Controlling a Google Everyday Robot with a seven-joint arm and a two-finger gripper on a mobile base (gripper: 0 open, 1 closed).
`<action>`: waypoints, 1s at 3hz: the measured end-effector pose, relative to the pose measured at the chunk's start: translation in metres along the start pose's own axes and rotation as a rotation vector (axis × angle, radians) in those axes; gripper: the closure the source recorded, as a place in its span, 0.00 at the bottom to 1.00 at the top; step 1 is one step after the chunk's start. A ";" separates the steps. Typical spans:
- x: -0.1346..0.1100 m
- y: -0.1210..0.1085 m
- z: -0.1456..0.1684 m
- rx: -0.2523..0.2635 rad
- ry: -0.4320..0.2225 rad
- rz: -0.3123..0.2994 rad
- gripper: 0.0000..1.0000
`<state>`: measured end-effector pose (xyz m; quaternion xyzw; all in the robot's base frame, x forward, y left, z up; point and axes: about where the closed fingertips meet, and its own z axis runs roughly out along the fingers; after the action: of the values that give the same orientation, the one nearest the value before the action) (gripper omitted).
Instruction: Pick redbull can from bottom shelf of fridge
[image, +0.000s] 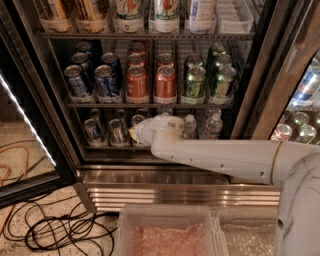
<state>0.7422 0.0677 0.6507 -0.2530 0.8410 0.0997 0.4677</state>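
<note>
We see the fridge (180, 191) with its glass door (20, 150) swung open at the left, a strip of light running down the door's edge. The white arm (220, 157) comes in from the right, above the ribbed steel base, and reaches into the lowest level. The gripper (136, 133) sits just above the bottom shelf (107, 147), near its front edge and about midway across. We cannot tell whether the claw is spread or pressed together, since the white wrist housing covers most of it.

The redbull can (118, 133) stands upright at the front of the bottom shelf, just left of the gripper; whether the two touch we cannot tell. A second slim can (93, 131) stands further left, and the silver tops of more slim cans show behind them. To the right of the gripper, on the same shelf, stand small water bottles (214, 125).

On the rack above, the wider soda cans run in rows: blue cans (106, 81) at the left, orange cans (165, 82) in the middle, green cans (195, 82) at the right. The top rack holds taller bottles (165, 12).

Near us, below the steel base, lies a clear plastic bin (122, 220). Black and orange cables (55, 231) loop across the speckled floor at the left.
</note>
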 end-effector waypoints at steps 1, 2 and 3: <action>0.005 0.031 -0.025 -0.089 0.029 -0.120 1.00; 0.022 0.058 -0.045 -0.160 0.071 -0.164 1.00; 0.057 0.079 -0.066 -0.207 0.152 -0.242 1.00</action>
<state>0.6274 0.0897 0.6331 -0.4059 0.8227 0.1092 0.3827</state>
